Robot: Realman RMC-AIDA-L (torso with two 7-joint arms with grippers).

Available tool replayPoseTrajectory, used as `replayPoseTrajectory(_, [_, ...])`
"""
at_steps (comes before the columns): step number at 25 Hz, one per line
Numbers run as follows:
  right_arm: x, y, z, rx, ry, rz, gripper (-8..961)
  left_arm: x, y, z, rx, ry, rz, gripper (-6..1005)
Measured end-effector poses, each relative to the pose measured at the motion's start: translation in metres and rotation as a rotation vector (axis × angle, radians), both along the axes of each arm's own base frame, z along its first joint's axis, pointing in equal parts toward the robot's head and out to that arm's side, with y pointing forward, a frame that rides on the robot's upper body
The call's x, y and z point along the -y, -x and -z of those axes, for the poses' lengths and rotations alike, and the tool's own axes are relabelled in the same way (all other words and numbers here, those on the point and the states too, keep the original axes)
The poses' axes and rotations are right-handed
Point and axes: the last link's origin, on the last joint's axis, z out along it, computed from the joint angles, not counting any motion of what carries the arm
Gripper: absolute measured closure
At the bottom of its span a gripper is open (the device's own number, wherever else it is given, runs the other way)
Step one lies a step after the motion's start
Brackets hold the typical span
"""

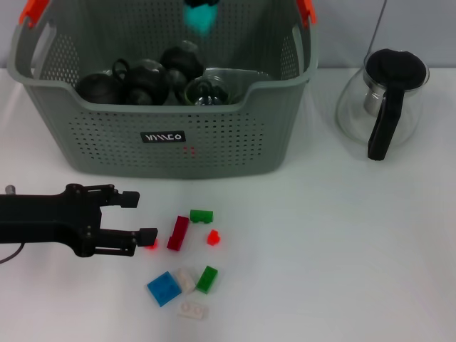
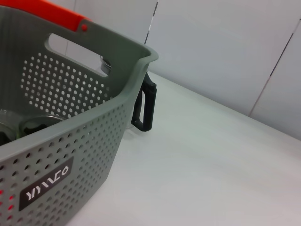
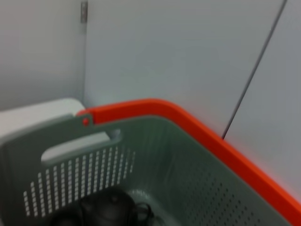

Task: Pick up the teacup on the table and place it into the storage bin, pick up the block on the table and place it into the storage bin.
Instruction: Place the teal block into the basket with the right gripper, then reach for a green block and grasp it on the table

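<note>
In front of the perforated grey-green storage bin (image 1: 214, 135), left gripper (image 1: 142, 217) fingers spread apart.

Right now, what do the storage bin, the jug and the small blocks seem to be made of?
Storage bin: matte grey-green moulded plastic, judging by its punched hole pattern and orange-red handle tops. Jug: likely clear glass, since the table shows through it, with a black, probably plastic, handle. Blocks: glossy coloured plastic, studded like toy bricks.

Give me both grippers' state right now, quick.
Left gripper: open, holding nothing, low over the table just left of the scattered blocks.
Right gripper: only its fingertips visible, at the top edge of the head view; its wrist camera looks down into the storage bin.
</note>
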Motion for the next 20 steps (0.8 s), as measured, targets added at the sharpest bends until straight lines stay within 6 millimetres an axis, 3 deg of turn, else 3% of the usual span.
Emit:
replayPoseTrajectory(8, [0.01,-0.001,-0.008,-0.025,0.013,-0.042,330,0.0,0.0,0.0,0.0,0.003,0.001,153])
replayPoseTrajectory(12, [0.044,-0.004,-0.024,-0.103,0.145,-0.124,246,0.002,0.001,-0.001,0.003,0.006,0.002,155])
replayPoseTrajectory(14, [0.066,-0.012,-0.033,-0.125,0.236,-0.175,155,0.002,0.001,-0.001,0.0,0.008,0.002,155])
replayPoseTrajectory(17, [0.099,-0.034,-0.041,-0.088,0.379,-0.226,18,0.003,0.001,-0.001,-0.002,0.01,0.005,155])
replayPoseTrajectory(20, [0.122,-0.061,-0.038,-0.001,0.497,-0.2,17,0.003,0.001,-0.001,-0.003,0.009,0.009,154])
